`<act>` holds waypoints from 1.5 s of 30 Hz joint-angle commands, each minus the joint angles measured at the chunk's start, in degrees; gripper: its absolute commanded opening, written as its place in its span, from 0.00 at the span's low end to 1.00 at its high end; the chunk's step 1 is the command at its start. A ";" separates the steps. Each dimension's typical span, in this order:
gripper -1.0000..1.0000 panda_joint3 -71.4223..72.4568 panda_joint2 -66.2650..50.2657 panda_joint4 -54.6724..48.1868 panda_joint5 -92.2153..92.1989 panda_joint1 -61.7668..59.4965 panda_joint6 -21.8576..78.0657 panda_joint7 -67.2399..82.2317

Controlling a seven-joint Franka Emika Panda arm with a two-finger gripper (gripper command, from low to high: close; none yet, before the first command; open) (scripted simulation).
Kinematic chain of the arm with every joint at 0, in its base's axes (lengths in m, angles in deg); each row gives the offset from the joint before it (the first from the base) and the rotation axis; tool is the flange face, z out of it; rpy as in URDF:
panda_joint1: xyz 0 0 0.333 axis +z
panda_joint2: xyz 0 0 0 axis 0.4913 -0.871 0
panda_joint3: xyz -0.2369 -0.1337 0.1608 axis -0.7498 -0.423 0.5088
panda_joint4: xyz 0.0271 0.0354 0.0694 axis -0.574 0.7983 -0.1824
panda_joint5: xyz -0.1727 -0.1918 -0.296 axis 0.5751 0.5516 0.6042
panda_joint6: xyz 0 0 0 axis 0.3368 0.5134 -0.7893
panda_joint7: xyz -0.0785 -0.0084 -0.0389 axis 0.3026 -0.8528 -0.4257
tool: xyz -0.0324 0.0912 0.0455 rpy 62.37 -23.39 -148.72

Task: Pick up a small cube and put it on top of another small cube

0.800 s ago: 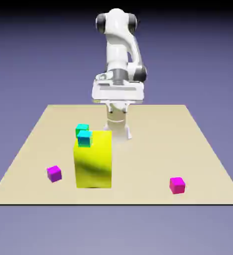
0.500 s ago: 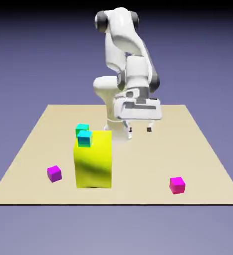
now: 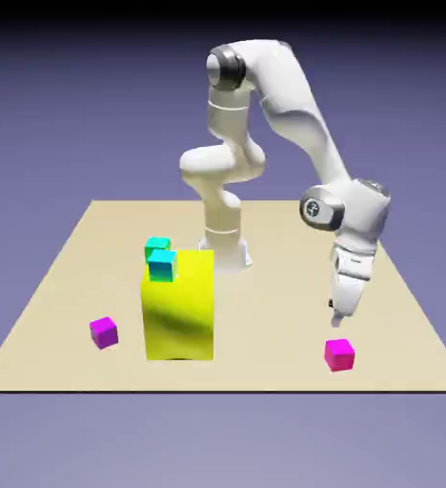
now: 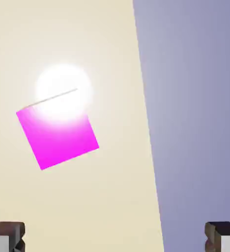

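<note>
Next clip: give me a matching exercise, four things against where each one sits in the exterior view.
Things:
1. hot-pink cube
2. purple-magenta cube
3. teal cube
4. end effector

Places:
A. on top of the yellow block
B. on the table, at the view's left
C. hanging just above the hot-pink cube
D. on the table, at the view's right

Pairs: 1-D, 2-B, 3-A, 4-C

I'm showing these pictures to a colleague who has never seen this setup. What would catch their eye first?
Probably the tall yellow block left of the table's middle in the exterior view, with two teal cubes on top. Next, the white arm bending down at the exterior view's right, its open gripper just above the hot-pink cube near the front edge. A purple cube sits alone at the left.
</note>
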 commanded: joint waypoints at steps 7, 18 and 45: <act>0.50 -0.60 -10.62 -4.80 6.01 3.09 0.93 2.29; 0.00 -2.75 -4.36 -3.68 -0.09 -1.93 4.56 -3.66; 0.00 -36.87 -6.54 0.75 -53.37 -36.18 10.42 -39.67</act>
